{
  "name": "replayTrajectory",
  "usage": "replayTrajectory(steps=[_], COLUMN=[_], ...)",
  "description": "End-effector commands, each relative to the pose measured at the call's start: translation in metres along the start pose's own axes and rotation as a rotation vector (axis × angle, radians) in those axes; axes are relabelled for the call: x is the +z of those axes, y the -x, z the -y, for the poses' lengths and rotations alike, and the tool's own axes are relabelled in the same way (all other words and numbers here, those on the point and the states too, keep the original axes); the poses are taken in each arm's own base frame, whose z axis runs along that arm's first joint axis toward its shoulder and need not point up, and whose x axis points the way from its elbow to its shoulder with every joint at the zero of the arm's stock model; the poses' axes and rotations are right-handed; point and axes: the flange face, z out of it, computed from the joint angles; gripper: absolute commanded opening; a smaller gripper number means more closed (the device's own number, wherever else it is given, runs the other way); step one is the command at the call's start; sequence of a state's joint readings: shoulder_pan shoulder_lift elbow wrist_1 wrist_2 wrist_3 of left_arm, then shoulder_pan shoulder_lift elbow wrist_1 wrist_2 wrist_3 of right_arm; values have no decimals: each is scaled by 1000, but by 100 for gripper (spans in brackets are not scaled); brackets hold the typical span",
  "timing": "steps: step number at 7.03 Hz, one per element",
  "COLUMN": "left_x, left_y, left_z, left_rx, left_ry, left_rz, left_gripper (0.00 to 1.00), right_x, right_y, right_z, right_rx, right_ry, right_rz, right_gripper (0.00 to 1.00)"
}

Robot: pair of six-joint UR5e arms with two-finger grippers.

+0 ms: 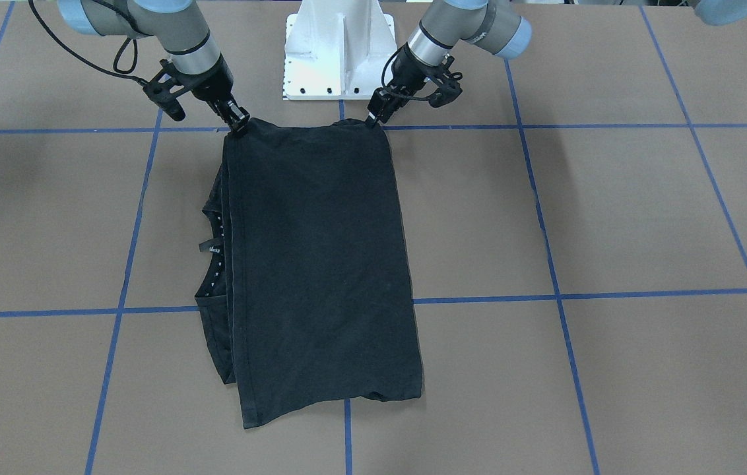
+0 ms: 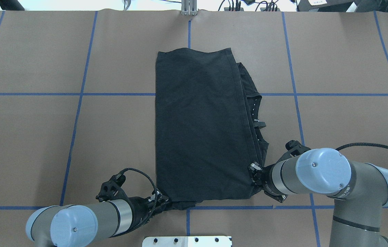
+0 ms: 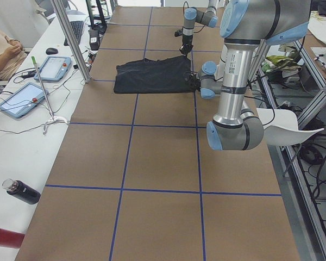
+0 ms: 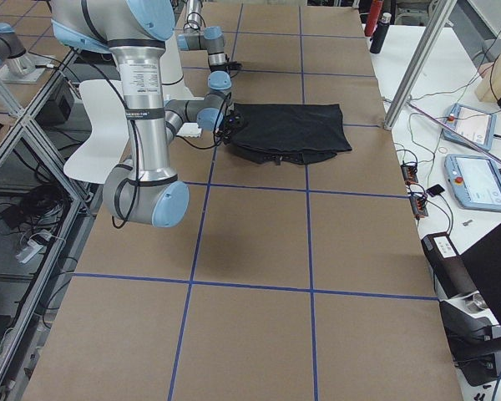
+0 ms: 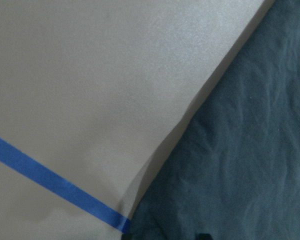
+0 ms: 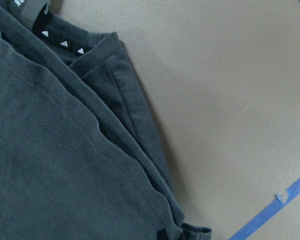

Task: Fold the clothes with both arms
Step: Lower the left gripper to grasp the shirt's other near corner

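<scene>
**One black T-shirt (image 2: 201,127), folded long, held at one corner on the brown worktop (image 2: 26,137)**

The worktop carries a grid of blue tape, and the T-shirt lies in its middle, in front of the white pedestal (image 1: 340,53). Two arms reach low to the shirt edge nearest the robot, the left arm (image 2: 77,223) and the right arm (image 2: 320,171). The left end effector (image 1: 373,119) is closing at one corner and the right end effector (image 1: 239,124) is clamped on the other. The collar (image 2: 254,109), with small white marks, shows only on the robot's right side; the rest is folded under. In both wrist views the fingers are almost cut off. On the side bench are two tablets (image 3: 54,68) and one dark bottle (image 3: 22,191).
</scene>
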State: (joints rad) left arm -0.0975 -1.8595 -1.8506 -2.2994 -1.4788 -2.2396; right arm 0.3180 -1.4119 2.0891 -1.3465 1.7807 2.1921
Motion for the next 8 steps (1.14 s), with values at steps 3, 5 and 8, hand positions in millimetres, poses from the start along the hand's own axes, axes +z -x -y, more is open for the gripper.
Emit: replayTrajectory(steps=[3,5,8], left_x=[0,-12,-43], left_y=[0,-7,0], left_z=[-1,-4,3], left_rx=[0,-1,0], left_ry=[2,21,31], left_rz=[1,-17,-21], left_gripper=[0,0,0], right_x=[1,2,0], right_y=[-1,-1,0], right_z=[1,1,0], right_rx=[0,0,1], right_ry=[-1,-2,0], right_rz=[-2,-2,2], right_gripper=[0,0,0])
